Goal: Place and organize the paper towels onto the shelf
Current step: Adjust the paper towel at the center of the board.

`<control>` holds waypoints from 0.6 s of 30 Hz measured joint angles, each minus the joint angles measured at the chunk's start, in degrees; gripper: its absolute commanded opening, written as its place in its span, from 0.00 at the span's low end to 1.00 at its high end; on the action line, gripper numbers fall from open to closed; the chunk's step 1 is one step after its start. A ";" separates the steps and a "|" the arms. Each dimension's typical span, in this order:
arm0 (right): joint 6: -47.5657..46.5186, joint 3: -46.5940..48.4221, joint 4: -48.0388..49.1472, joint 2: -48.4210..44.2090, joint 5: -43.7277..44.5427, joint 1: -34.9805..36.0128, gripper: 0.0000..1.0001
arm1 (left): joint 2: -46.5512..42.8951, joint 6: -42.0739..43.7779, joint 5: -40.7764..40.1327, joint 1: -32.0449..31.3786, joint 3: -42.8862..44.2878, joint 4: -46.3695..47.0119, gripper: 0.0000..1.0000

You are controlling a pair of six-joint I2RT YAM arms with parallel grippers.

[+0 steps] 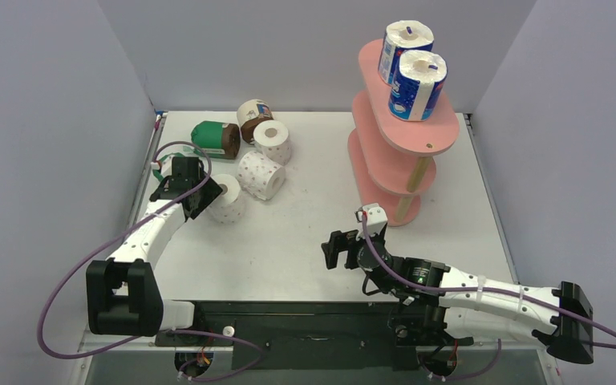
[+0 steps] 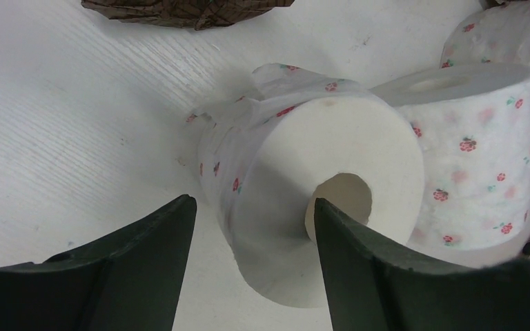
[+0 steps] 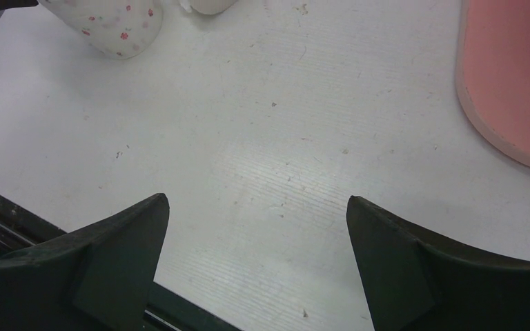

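Left gripper [image 2: 254,203]: jaws partway apart and straddling one wall of a pink-dotted roll [image 2: 331,152]. One finger sits at the core hole. The other stands outside the wrap with a gap showing, so no clamp is evident.
Reason for approach: the roll's end face is turned toward the wrist. Pinching the wall through the core probably gives a firmer hold than spanning the full soft body.
Right gripper [image 3: 255,201]: jaws wide and holding nothing. It hangs over bare table [image 1: 289,241] at lower centre of the top view, near the foot of the shelf [image 1: 421,136]. It appears parked where it does not obstruct the other arm.
Shelf status: stands at upper right of the top view. Two blue-white rolls [image 1: 417,84] stand on end, touching, on the top board, and the near end of that board is bare. The lower tiers are mostly hidden beneath it.
Loose rolls: clustered at upper left. A second dotted roll [image 1: 261,174] lies just beside the targeted one, with a third dotted roll [image 1: 273,141], a green-wrapped roll [image 1: 212,138] and a cream-wrapped roll [image 1: 253,116] behind.
Step in hand: securing the nearest dotted roll, judged as an early-to-middle stage of the task.
Hazard: the loose wrap may slip or bunch under the fingers, and the neighbouring roll could be nudged.
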 measured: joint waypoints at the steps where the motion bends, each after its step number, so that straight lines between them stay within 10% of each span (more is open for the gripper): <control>1: 0.04 -0.02 -0.09 -0.20 0.11 0.00 0.96 | 0.00 -0.07 0.26 0.00 0.00 0.22 0.57; 18: 0.61 -0.07 -4.68 -4.96 3.76 0.00 0.96 | 0.11 0.44 2.86 0.00 -0.39 2.60 0.13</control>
